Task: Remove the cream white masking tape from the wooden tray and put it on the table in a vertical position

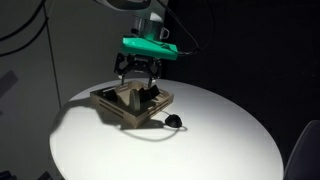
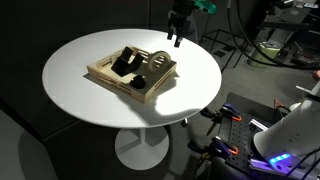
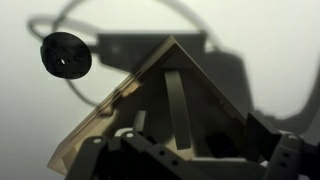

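- The fingers (image 3: 100, 160) stand wide apart and hold nothing, hovering near a corner of the wooden tray (image 2: 105, 75).
- The cream white masking tape (image 2: 152, 58) lies toward 7 o'clock from them in an exterior view. It seems to be propped on edge inside the tray.
- The tray rests on the desk (image 2: 80, 110).

Both exterior views overlook the table (image 1: 225, 140); wrist view looks close-up.
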